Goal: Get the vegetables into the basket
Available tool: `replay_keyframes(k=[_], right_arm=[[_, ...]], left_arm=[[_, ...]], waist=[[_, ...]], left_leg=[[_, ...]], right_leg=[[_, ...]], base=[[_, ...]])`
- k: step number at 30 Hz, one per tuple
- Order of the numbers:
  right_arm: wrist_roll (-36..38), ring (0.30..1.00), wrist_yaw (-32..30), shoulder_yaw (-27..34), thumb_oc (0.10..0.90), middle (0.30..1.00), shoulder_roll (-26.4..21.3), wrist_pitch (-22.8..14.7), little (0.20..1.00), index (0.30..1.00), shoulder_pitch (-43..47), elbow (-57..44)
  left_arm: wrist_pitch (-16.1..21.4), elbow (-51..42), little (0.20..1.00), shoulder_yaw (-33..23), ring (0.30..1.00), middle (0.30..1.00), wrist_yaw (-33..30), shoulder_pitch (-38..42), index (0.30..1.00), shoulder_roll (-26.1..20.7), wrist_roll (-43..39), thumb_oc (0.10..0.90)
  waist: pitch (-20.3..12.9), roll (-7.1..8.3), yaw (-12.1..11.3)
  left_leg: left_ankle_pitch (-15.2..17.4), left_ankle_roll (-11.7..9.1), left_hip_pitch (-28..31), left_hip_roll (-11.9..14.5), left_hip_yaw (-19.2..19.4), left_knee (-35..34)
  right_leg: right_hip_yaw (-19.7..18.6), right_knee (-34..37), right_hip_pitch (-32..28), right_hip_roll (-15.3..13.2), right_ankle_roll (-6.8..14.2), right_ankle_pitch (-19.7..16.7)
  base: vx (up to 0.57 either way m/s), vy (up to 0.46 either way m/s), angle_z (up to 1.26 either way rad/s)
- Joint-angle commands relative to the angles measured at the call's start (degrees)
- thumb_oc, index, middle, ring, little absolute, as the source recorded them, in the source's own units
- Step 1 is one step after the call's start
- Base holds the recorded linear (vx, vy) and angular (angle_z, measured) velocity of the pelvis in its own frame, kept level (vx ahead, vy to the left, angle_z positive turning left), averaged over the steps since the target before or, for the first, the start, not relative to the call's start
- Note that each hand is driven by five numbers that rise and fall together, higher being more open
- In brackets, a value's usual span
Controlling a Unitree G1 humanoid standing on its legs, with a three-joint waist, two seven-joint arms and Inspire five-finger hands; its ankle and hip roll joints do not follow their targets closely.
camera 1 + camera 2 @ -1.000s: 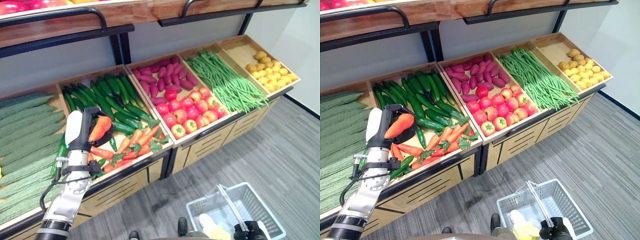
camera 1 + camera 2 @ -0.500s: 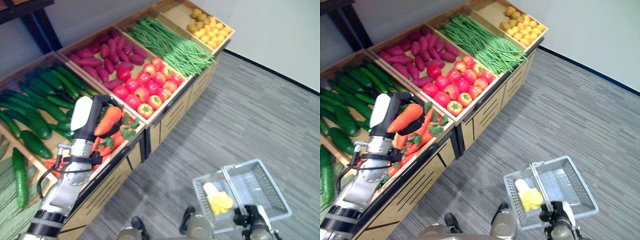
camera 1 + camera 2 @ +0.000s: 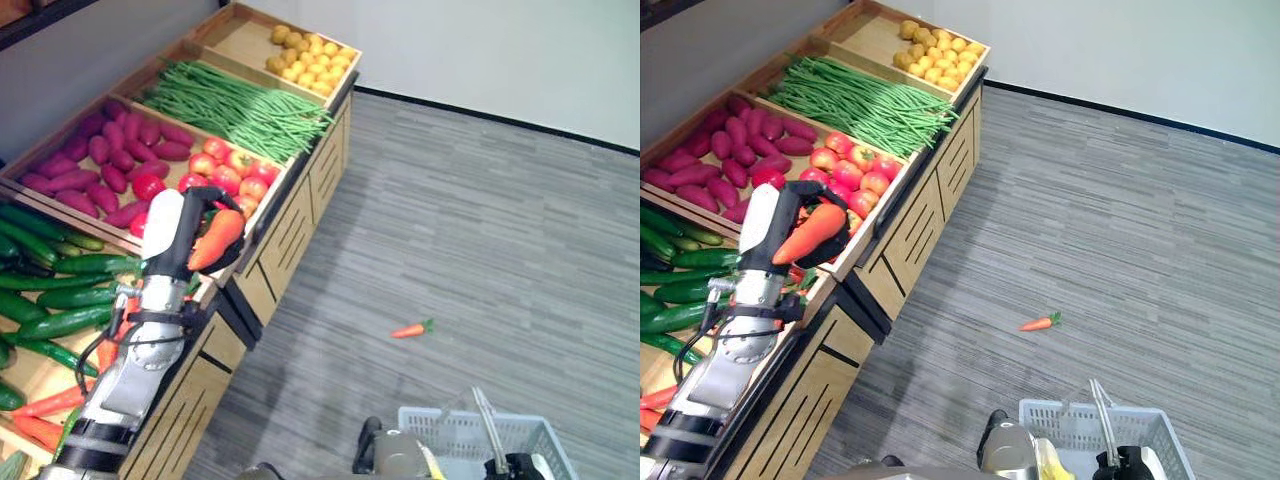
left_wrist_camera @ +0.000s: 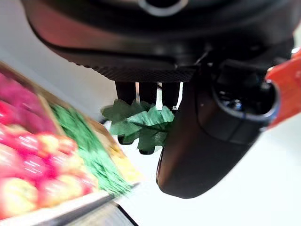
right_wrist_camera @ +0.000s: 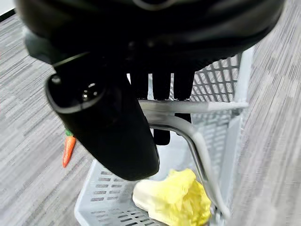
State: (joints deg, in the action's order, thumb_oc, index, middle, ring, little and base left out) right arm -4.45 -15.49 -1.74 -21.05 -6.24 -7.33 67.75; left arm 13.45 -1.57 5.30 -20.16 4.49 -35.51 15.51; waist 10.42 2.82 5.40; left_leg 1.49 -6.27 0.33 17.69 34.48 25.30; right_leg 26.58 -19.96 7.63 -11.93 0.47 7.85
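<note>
I see left hand [image 3: 185, 230] raised over produce stand [image 3: 300, 190], fingers curled round carrot [image 3: 215, 240]. Right hand [image 5: 117, 117] hooked on basket [image 5: 221, 122] handle; cabbage [image 5: 174, 200] inside. Second carrot [image 3: 410, 329] on floor.

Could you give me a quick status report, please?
Left hand shut on carrot. Right hand shut on basket handle. Stray carrot on floor.

- My left hand [image 3: 180, 235] grips a carrot [image 3: 215, 240] above the stand's front edge, before the tomatoes [image 3: 228, 172].
- Beans [image 3: 235, 108] lie beyond the tomatoes, cucumbers [image 3: 55, 295] to my left.
- My right hand [image 5: 113, 117] holds the basket's handle [image 5: 188, 136]; a cabbage [image 5: 174, 200] lies inside.
- Another carrot [image 3: 411, 329] lies on the floor [image 3: 500, 230], beyond the basket [image 3: 455, 445].
</note>
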Motion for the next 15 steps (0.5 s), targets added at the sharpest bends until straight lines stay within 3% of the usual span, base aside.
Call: replay_keyframes(k=[1,2,3,4,5,6,7,10,15], right_arm=[[2.1,0.3,-4.1,-0.9,0.4,0.3,-4.9,-4.1,0.3,0.3,5.2,-3.0],[2.0,0.3,-4.5,-1.4,0.4,0.3,-5.6,-4.3,0.3,0.3,6.1,-3.7],[2.0,0.3,-4.5,-1.4,0.4,0.3,-5.7,-4.3,0.3,0.3,6.1,-3.7],[1.4,0.3,-5.0,-2.2,0.4,0.3,-6.2,-4.5,0.3,0.3,7.1,-4.0],[1.0,0.3,-5.2,-2.9,0.4,0.3,-6.5,-4.6,0.3,0.3,7.6,-4.1],[1.0,0.3,-5.2,-2.9,0.4,0.3,-6.6,-4.6,0.3,0.3,7.7,-4.1],[0.5,0.3,-5.7,-3.6,0.4,0.3,-7.1,-5.0,0.3,0.3,8.5,-4.2],[0.0,0.3,-5.4,-3.6,0.4,0.3,-6.9,-5.1,0.3,0.3,8.5,-3.8],[-0.6,0.3,-4.9,-3.6,0.4,0.3,-6.3,-4.3,0.3,0.3,7.7,-3.0]], left_arm=[[4.2,-8.0,0.3,-3.2,0.3,0.3,-4.3,4.6,0.3,-2.2,-1.8,0.4],[3.9,-8.1,0.3,-3.4,0.3,0.3,-5.2,4.4,0.3,-1.8,-0.9,0.4],[3.9,-8.1,0.3,-3.4,0.3,0.3,-5.2,4.4,0.3,-1.8,-0.8,0.4],[3.9,-7.9,0.3,-3.4,0.3,0.3,-6.1,4.1,0.3,-1.2,-0.1,0.4],[4.1,-7.7,0.3,-3.3,0.3,0.3,-6.7,4.1,0.3,-1.2,0.4,0.4],[4.1,-7.7,0.3,-3.3,0.3,0.3,-6.7,4.1,0.3,-1.1,0.4,0.4],[4.3,-8.1,0.3,-3.2,0.3,0.3,-7.4,4.5,0.3,-1.3,1.1,0.4],[4.4,-8.9,0.3,-2.7,0.3,0.3,-7.0,5.4,0.3,-1.6,1.7,0.4],[4.4,-8.9,0.3,-1.6,0.3,0.3,-6.5,6.4,0.3,-2.4,2.1,0.4]], waist=[[-0.4,0.57,-2.9],[0.5,1.12,-4.5],[0.4,1.21,-4.4],[0.4,1.13,-4.9],[0.3,0.83,-5.5],[0.2,0.9,-5.6],[0.4,0.45,-7.0],[0.4,0.27,-6.0],[-1.0,1.65,-5.5]], left_leg=[[-4.0,-4.5,-2.0,-0.1,-10.6,3.6],[-1.7,-1.7,-5.8,-5.8,-18.5,-0.7],[-1.8,-1.6,-5.8,-6.0,-18.6,-0.9],[0.9,0.1,-6.4,-8.2,-23.8,-8.6],[-0.4,0.2,-6.7,-8.7,-26.8,-12.8],[-0.9,0.2,-6.7,-8.8,-26.7,-13.3],[-2.9,-0.1,-8.0,-10.7,-33.4,-16.6],[-2.6,1.0,-6.2,-11.0,-30.6,-18.2],[-1.7,3.2,-3.7,-13.9,-26.3,-21.5]], right_leg=[[-4.1,8.6,-5.1,1.6,3.3,-4.0],[-6.2,10.0,-5.2,1.4,3.5,-5.7],[-6.1,10.0,-5.2,1.2,3.6,-5.7],[-9.4,10.8,-5.0,1.7,4.7,-6.2],[-11.4,11.0,-4.7,2.5,5.1,-6.2],[-11.5,11.2,-4.5,2.4,5.0,-6.4],[-14.8,11.5,-4.5,3.2,5.6,-6.7],[-16.1,10.3,-4.4,2.9,5.9,-6.5],[-18.7,12.6,-4.1,0.5,8.1,-8.2]], base=[[-0.01,0.002,-1.01],[-0.03,0.014,-0.97],[0.03,0.094,-0.82],[0.09,0.123,-0.74],[0.08,0.118,-0.58],[0.11,0.131,-1.06],[0.11,0.105,-1.02],[0.12,0.175,-0.87],[0.1,0.21,-0.29]])
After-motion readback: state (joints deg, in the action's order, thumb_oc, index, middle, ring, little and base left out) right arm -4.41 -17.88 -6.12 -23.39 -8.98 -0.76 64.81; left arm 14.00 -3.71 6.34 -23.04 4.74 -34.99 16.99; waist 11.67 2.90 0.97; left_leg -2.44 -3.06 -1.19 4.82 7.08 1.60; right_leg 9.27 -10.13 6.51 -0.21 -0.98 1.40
